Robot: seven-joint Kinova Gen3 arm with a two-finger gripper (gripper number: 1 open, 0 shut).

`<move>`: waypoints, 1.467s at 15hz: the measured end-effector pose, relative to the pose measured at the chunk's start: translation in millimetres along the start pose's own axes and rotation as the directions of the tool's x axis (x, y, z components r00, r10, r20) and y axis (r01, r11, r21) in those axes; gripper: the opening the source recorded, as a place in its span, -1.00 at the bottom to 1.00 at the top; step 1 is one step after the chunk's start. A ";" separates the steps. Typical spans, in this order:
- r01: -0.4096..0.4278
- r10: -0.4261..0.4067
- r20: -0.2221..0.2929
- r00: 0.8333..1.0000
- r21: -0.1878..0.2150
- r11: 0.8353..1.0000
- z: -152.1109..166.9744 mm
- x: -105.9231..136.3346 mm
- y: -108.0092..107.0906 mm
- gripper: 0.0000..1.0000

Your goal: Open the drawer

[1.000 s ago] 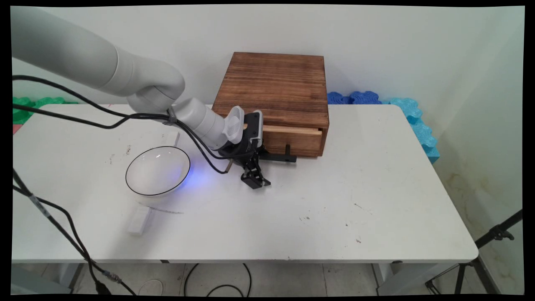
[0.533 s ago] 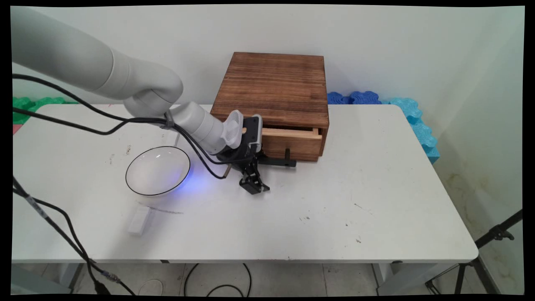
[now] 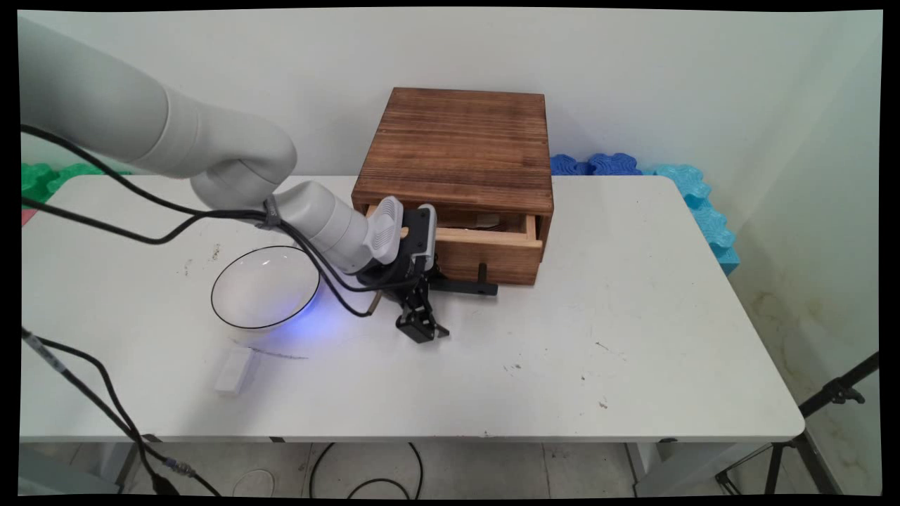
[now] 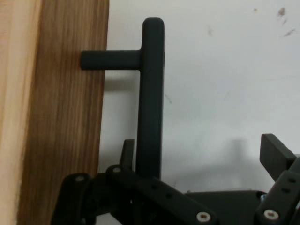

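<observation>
Hand view shows the gripper [image 4: 199, 168] spread wide, one finger hooked behind the drawer [image 3: 492, 242] handle [image 4: 151, 93] — not clamped. Drawer sits partly out; the hook could slip off — bowl [image 3: 265, 287] just left.

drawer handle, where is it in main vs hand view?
Main view: the black drawer handle runs along the bottom of the drawer front, right of the gripper.
Hand view: it stands upright at centre, beside the wood on the left.
Shared landmark: the handle's post into the drawer front.
</observation>
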 end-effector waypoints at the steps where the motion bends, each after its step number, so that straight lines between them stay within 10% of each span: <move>1: 0.000 0.000 0.000 1.000 -0.004 1.000 -1.6 -0.2 4.0 1.00; 22: -0.013 0.012 -0.010 1.000 -0.085 0.996 -29.0 -9.8 89.1 1.00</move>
